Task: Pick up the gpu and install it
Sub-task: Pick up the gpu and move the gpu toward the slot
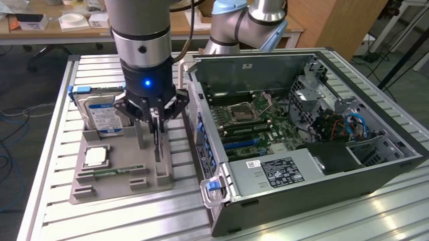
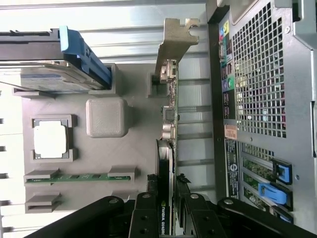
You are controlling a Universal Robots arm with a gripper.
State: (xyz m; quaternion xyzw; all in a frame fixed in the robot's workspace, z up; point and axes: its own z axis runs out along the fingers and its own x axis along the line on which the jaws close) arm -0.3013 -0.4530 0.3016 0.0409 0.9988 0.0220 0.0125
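A workshop with cluttered benches lies behind, and in front is a slatted metal table (image 1: pixel 100 221) carrying everything that matters. Biggest is the opened computer case (image 1: pixel 322 201), lying just beside the grey parts tray (image 1: pixel 107 191) on the exterior view's right. At the tray's far end a hard drive (image 1: pixel 104 113) stands upright in its slot. The gpu (image 1: pixel 156 145) hangs on edge above the side of the tray nearest the case, its silvery bracket (image 2: pixel 177 37) at the tray's far corner. The gripper (image 1: pixel 155 123) is down over it, claw narrowed to a slim gap with a finger either side of the card's top edge; they are pressed against it, and the card is lifted clear of the tray's slot. A processor chip (image 1: pixel 96 156) lies flat in the tray's middle and a small green memory stick (image 1: pixel 114 171) nearer its front. I'd judge the card light and stiff but fragile. Its bare board edges are the safe place to pinch it, squarely, near mid-length so it doesn't swing.
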